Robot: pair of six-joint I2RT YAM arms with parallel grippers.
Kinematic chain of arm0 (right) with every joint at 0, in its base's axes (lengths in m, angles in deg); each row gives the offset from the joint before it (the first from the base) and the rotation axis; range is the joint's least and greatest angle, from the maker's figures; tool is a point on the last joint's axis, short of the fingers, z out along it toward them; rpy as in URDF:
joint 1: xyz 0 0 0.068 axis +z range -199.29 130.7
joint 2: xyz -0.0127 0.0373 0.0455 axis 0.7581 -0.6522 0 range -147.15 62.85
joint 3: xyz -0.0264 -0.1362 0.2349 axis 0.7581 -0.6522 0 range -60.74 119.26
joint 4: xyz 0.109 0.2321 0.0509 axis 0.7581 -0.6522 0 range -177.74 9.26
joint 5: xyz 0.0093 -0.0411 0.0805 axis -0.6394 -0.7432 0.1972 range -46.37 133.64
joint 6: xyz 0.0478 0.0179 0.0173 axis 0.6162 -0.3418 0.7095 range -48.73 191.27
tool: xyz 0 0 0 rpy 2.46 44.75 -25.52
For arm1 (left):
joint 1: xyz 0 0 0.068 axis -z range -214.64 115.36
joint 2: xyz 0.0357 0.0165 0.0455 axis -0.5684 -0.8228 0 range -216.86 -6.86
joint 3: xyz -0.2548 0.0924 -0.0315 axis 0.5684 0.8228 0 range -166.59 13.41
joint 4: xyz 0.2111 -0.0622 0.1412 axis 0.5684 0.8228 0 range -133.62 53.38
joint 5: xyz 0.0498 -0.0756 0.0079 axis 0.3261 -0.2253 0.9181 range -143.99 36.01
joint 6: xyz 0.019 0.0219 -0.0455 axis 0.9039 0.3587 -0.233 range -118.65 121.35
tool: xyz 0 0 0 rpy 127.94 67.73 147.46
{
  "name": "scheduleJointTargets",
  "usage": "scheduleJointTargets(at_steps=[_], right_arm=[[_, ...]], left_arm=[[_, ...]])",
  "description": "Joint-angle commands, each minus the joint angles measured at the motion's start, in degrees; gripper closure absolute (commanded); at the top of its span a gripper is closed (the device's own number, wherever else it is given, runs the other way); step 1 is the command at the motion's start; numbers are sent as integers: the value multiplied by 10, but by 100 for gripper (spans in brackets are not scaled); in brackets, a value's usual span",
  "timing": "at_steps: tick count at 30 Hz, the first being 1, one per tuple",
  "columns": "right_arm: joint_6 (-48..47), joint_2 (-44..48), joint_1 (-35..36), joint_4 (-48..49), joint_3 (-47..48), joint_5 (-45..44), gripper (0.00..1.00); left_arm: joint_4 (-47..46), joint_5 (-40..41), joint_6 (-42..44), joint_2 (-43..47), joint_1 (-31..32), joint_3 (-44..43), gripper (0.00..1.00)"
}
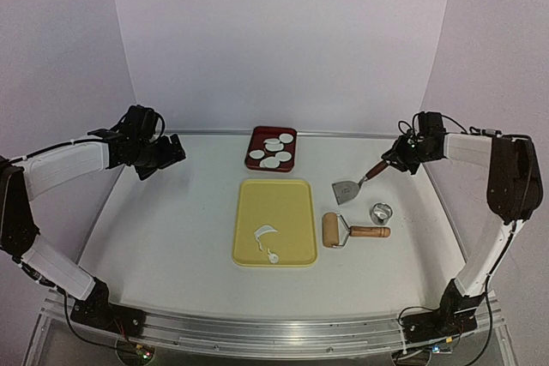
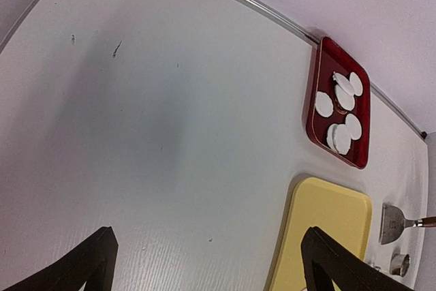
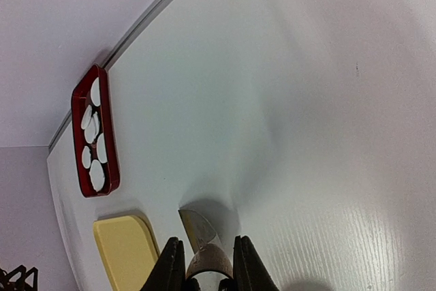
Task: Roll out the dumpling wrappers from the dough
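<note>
Several round white dumpling wrappers [image 1: 273, 150] lie in a red tray [image 1: 257, 136] at the back middle; they also show in the left wrist view [image 2: 338, 138] and the right wrist view [image 3: 96, 174]. Thin curled dough scraps [image 1: 266, 233] lie on the yellow board [image 1: 287, 199]. My right gripper [image 1: 397, 157] is shut on the brown handle of a metal spatula [image 1: 346, 191], right of the board; its blade [image 3: 196, 227] slants down to the table between my fingers [image 3: 170, 264]. My left gripper [image 1: 174, 153] is open and empty over the far left of the table, with its fingers [image 2: 92, 264] wide apart.
A wooden rolling pin [image 1: 343, 230] and a small metal ring cutter [image 1: 380, 211] lie right of the board, in front of the spatula. The red tray [image 2: 313, 100], board [image 2: 327, 226] and spatula [image 2: 394, 223] show in the left wrist view. A metal rail edges the table's back.
</note>
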Motion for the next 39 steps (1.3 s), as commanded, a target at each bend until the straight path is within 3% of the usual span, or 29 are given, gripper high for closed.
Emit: scheduleJointTargets(at_steps=[1,6,12,20,29,34,39], right_arm=[[-19,-6,-1,24,-5,-6,83],[-34,3,-1,22,-9,-41,66],[-60,23,-1,5,-18,-93,30],[-120,73,-2,-56,-13,-210,7],[-251,225,-1,-83,-9,-333,3],[-345,369,-1,16,-85,-336,3],[-400,506,-1,139,-219,-330,2]], left_arm=[[-21,10,-1,17,-4,-1,5],[-20,13,5,12,-4,-5,5],[-20,17,13,9,-4,-5,5],[-17,40,22,11,-3,-10,4],[-38,137,87,65,-3,-41,3],[-56,204,150,113,-3,-65,1],[-66,230,179,165,-3,-47,1]])
